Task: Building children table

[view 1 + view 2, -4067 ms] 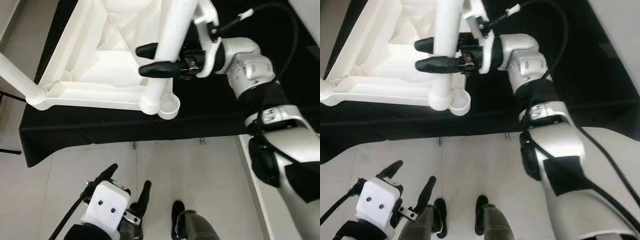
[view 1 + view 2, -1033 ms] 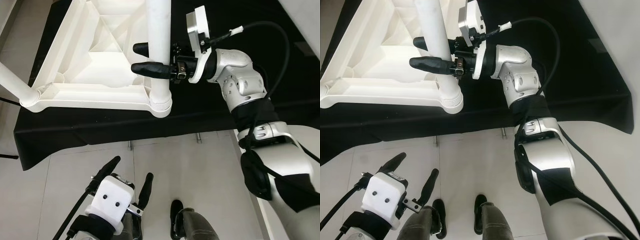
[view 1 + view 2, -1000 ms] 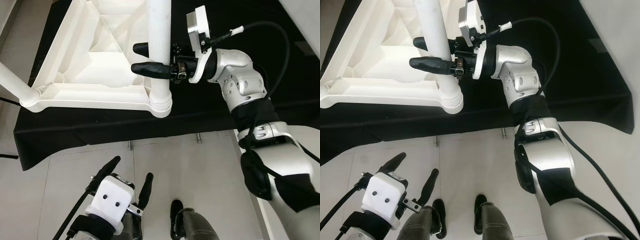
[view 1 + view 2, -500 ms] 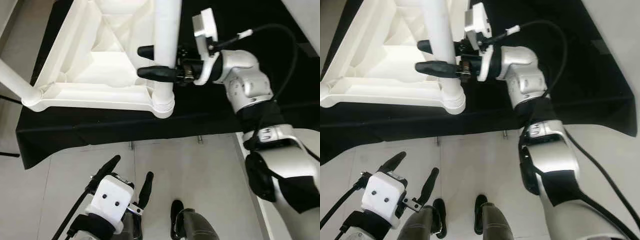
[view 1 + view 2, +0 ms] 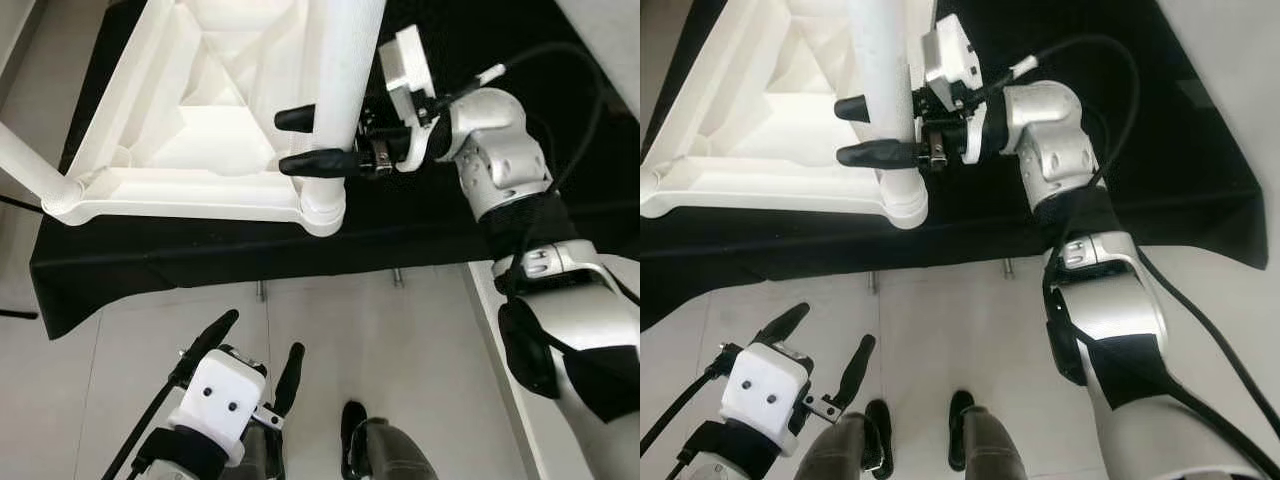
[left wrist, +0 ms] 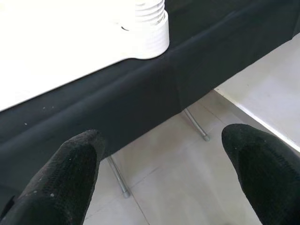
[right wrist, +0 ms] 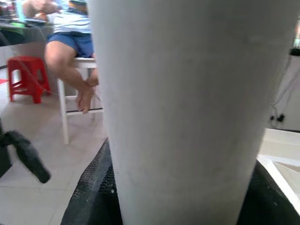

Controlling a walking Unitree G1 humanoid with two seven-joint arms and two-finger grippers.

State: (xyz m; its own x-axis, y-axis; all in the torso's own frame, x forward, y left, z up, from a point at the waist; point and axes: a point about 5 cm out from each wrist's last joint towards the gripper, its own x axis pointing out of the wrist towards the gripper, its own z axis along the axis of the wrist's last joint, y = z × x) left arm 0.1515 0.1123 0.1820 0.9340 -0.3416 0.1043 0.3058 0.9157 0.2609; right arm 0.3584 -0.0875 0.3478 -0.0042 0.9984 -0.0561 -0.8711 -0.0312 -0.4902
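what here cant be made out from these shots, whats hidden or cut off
- Top end of the white leg: cut off by the upper edge in both eye views.
- How deep that leg sits in the corner socket: hidden inside the socket.
- Far half of the upturned tabletop: cut off at the top edge.
- Right gripper pad contact: right wrist view is blocked by the leg.
- Seated person: head cut off, blurred.
- Left gripper: idle, low.

Pale tiled floor, black-draped bench, red stool

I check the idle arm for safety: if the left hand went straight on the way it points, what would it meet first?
Probably the black cloth hanging below the white tabletop; depth is unclear. The left hand is open.
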